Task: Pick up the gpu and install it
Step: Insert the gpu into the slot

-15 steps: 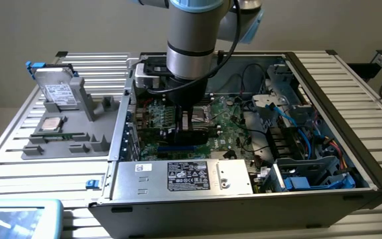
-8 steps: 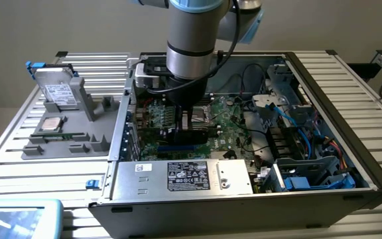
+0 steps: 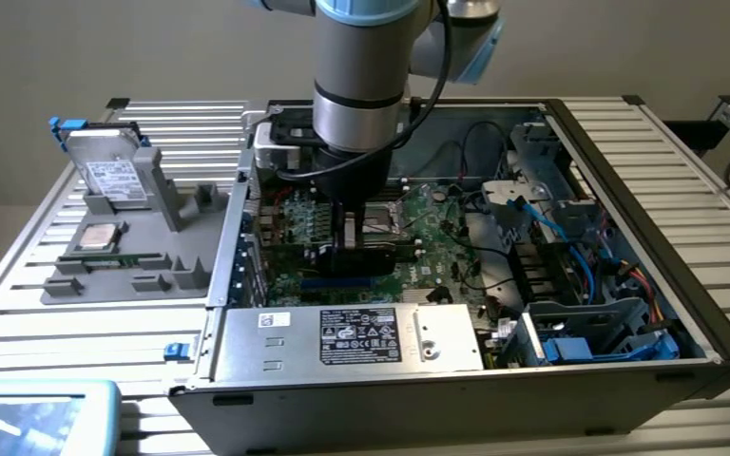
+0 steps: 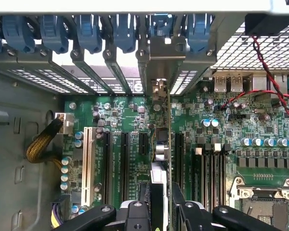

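Gripper (image 3: pixel 361 237) pinching the gpu (image 3: pixel 362 259) across its two flat faces | card stands on edge directly beneath the wrist, at the motherboard (image 4: pixel 120 120) slots; seating cannot be told | judged light, stiff, fragile: hold cooler block and board, clear of contact edge
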`<state>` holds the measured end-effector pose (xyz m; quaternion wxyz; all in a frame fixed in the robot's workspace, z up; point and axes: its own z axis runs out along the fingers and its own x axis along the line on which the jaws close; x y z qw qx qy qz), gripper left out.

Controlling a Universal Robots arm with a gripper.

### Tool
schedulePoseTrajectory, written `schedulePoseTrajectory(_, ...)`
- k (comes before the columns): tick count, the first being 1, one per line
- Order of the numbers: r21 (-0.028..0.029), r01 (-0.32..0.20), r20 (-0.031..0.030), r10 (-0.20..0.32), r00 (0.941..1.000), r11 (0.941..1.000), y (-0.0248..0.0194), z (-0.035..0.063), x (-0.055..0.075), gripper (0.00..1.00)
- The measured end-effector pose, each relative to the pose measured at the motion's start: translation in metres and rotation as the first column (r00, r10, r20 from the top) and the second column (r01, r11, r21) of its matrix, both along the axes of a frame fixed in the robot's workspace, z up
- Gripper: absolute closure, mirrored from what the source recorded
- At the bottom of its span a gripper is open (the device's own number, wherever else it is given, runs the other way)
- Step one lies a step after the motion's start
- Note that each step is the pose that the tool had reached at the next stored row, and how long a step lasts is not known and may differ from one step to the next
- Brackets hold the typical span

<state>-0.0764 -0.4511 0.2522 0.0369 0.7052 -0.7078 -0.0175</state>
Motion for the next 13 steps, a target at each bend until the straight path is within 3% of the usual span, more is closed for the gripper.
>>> schedulePoseTrajectory(13,-0.0002,0.002,0.0001,-0.002,1.0,1.0,0.0018,-0.002,-0.0003,0.72)
